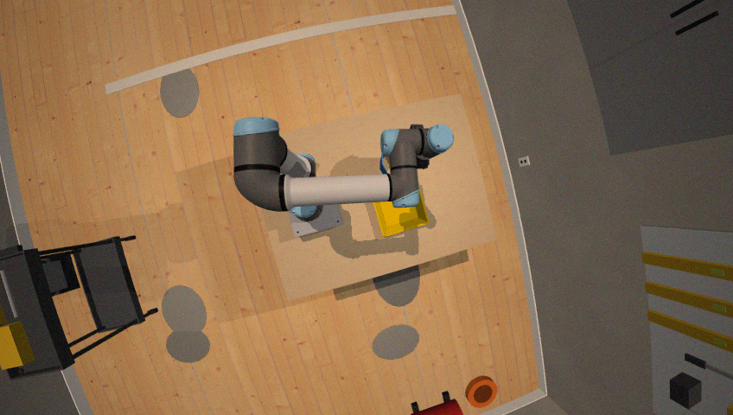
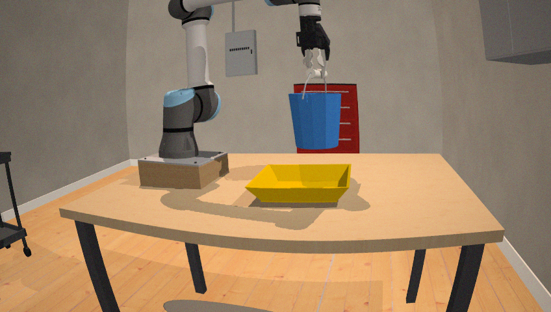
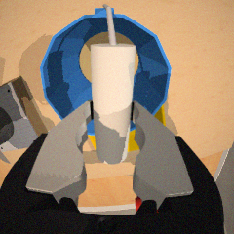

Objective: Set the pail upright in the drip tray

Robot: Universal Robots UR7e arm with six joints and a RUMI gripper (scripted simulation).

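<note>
The blue pail [image 2: 314, 120] hangs upright by its wire bail from my gripper [image 2: 316, 69], high above the table. The gripper is shut on the white grip of the pail's handle [image 3: 112, 102]. In the wrist view the pail's open mouth [image 3: 104, 73] shows straight below the fingers. The yellow drip tray [image 2: 301, 182] rests on the table, below the pail and a little nearer the camera, with a wide gap of air between them. In the overhead view the tray [image 1: 401, 217] is partly hidden by my arm, and the pail is hidden.
My arm's base [image 2: 181, 166] stands on a wooden block at the table's back left. A red cabinet [image 2: 340, 116] stands behind the table. A black cart [image 1: 77, 293] stands on the floor to the left.
</note>
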